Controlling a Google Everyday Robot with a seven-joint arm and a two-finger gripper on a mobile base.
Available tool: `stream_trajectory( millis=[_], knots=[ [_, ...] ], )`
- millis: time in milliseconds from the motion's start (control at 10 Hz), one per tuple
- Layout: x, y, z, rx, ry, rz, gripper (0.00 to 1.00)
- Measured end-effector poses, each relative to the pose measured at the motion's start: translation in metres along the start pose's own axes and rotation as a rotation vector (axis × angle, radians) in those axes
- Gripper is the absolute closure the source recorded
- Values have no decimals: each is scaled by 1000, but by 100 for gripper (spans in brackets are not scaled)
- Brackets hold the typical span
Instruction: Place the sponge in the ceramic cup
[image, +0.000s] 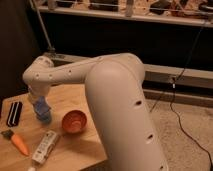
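My white arm sweeps from the lower right up and over to the left. Its gripper (38, 102) points down at the left part of the wooden table (85, 147). It is shut on the sponge (40, 107), a pale blue-grey block. The sponge hangs right at the mouth of the ceramic cup (44, 119), a small blue cylinder standing upright on the table. Sponge and cup overlap in view, so I cannot tell whether the sponge touches the rim. The wrist hides the fingers' upper parts.
An orange-red bowl (75, 121) stands just right of the cup. A black ridged block (15, 113) lies to the cup's left. A carrot (18, 142) and a white remote-like object (45, 147) lie nearer the front edge. Behind the table is a dark wall with a railing.
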Motion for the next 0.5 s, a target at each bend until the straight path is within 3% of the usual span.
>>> stream_trajectory(
  millis=[500],
  knots=[
    [7,13,4,-18,-72,-34,100]
  ],
)
